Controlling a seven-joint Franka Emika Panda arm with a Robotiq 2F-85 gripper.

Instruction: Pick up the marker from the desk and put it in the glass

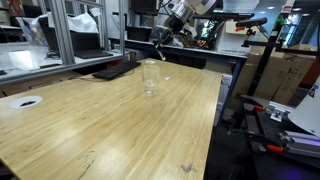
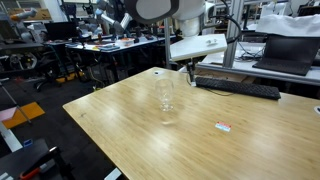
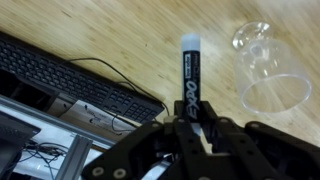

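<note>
A black marker [image 3: 189,85] with a white cap stands clamped between the fingers of my gripper [image 3: 187,122], which is shut on it. The clear stemmed glass [image 3: 266,78] stands on the wooden desk to the right of the marker in the wrist view. In both exterior views the gripper [image 1: 166,33] [image 2: 189,66] hangs above the desk's far edge, behind the glass [image 1: 150,76] [image 2: 166,100], with the marker [image 1: 160,47] pointing down. The marker is well above the desk and off to the side of the glass rim.
A black keyboard [image 1: 116,70] [image 2: 240,88] [image 3: 70,75] lies at the desk's far edge near the gripper. A small red-and-white item [image 2: 223,126] lies on the desk. A white disc [image 1: 25,101] sits in the desk's corner. Racks and equipment stand beyond the desk.
</note>
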